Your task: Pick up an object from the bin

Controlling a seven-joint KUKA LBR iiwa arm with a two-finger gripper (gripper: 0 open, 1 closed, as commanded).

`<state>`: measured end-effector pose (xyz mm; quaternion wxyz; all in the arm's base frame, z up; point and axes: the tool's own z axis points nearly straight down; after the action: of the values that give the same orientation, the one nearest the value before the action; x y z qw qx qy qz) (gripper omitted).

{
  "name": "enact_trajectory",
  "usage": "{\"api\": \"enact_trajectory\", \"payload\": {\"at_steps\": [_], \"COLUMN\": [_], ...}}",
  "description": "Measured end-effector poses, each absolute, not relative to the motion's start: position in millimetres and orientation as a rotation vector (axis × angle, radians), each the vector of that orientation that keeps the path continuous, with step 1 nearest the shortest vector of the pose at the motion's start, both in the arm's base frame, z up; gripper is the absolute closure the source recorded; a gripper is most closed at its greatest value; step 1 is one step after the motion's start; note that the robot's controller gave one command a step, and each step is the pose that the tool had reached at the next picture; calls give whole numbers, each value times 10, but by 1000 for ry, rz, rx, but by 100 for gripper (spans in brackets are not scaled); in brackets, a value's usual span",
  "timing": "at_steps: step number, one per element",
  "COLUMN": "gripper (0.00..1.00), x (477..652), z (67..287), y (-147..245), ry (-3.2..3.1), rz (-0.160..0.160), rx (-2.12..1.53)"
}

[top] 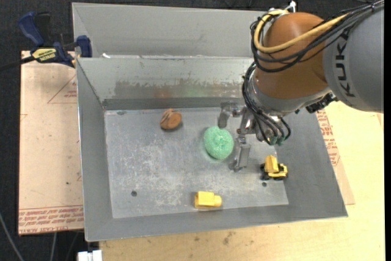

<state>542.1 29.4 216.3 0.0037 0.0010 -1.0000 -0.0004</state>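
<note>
you have the gripper (233, 139) down inside the bin (153, 174), hard against the right side of a green rounded lump (217, 142), which lies on the bin's floor. its fingers (239, 157) stand spread apart: one sits just above and right of the green lump, the other just below and right of it, so the lump's right edge lies at the gap between them. you cannot tell from this view whether either finger touches the lump, and the lump rests on the floor, not lifted.

the orange cover (290, 52) on the wrist hangs above and right of the green lump, and a bundle of cables (269, 128) droops just right of the fingers.

around the green lump you have three other things, all apart from it. a brown rounded thing like a nut (171, 120) lies up and to the left of it, near the back wall. a yellow block (208, 200) lies well below it, near the front wall. a small yellow and black toy vehicle (275, 169) sits to the lower right of it, near the lower finger but clear of it. nothing lies between the green lump and the fingers.
</note>
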Motion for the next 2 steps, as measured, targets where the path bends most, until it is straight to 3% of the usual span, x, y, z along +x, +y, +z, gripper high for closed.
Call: {"api": "enact_trajectory", "payload": {"at_steps": [1, 2], "gripper": [0, 0], "x": [5436, 5586], "z": [2209, 1596], "y": [293, 85], "ry": [-3142, -3146], "rz": [-2, -3], "rx": [1, -113]}}
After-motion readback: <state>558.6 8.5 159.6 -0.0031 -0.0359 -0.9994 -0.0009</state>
